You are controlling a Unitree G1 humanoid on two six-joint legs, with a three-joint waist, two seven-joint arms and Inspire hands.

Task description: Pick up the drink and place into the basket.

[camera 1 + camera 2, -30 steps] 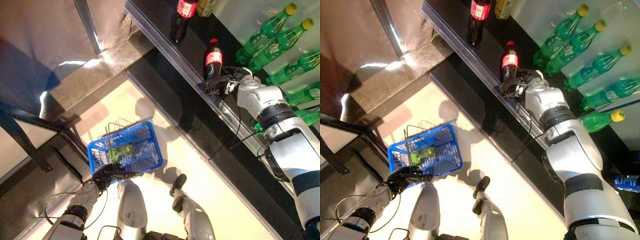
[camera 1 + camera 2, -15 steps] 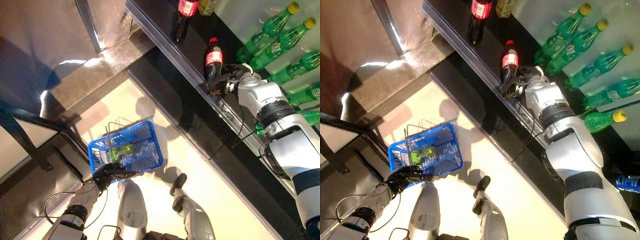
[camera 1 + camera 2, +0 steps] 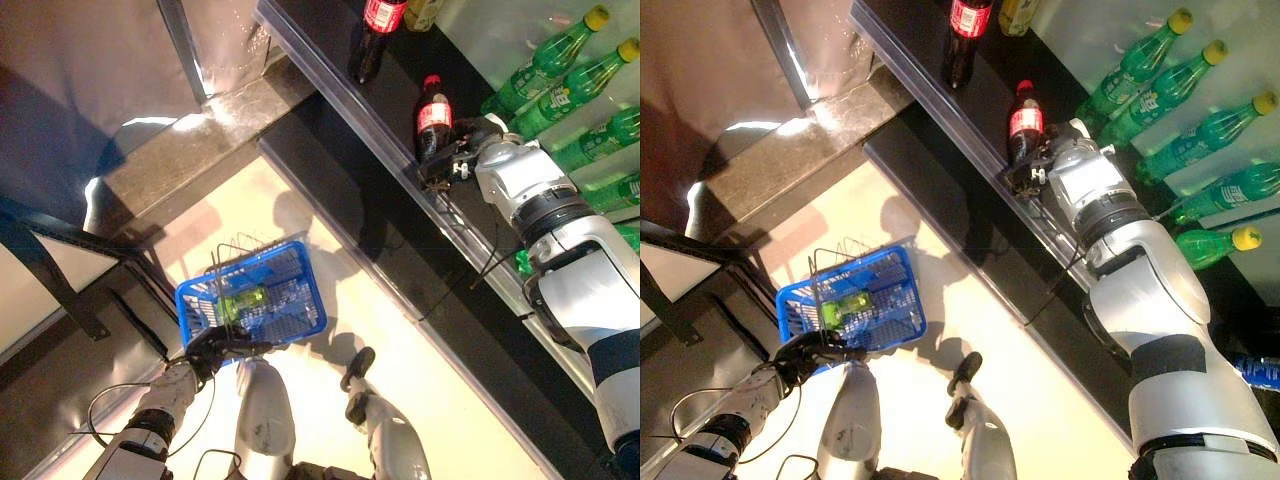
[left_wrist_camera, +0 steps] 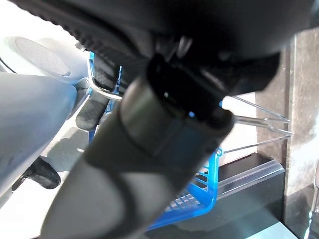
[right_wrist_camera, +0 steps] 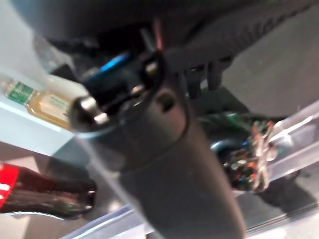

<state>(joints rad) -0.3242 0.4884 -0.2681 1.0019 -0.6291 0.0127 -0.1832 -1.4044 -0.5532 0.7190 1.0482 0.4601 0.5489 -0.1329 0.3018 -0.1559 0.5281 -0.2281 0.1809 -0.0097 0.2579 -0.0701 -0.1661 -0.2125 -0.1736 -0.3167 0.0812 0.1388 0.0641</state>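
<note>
A small cola bottle (image 3: pixel 433 113) with a red label stands on the dark shelf (image 3: pixel 330 60), behind its clear front rail. My right hand (image 3: pixel 446 163) is close beside the bottle's base, fingers relaxed and open; in the right wrist view the cola bottle (image 5: pixel 45 196) shows apart from the hand. At the lower left my left hand (image 3: pixel 208 346) is shut on the wire handle (image 4: pixel 259 119) of the blue basket (image 3: pixel 308 322), which hangs above the pale floor. A green drink (image 3: pixel 243 300) lies inside the basket.
A taller cola bottle (image 3: pixel 372 35) and a yellowish bottle (image 3: pixel 420 12) stand farther along the shelf. Several green bottles (image 3: pixel 545 65) line the dark shelf behind my right arm. A dark frame (image 3: pixel 60 270) stands at the left.
My right hand has edged a little closer to the cola bottle's base and its forearm has turned. The basket and my left hand have held still.
</note>
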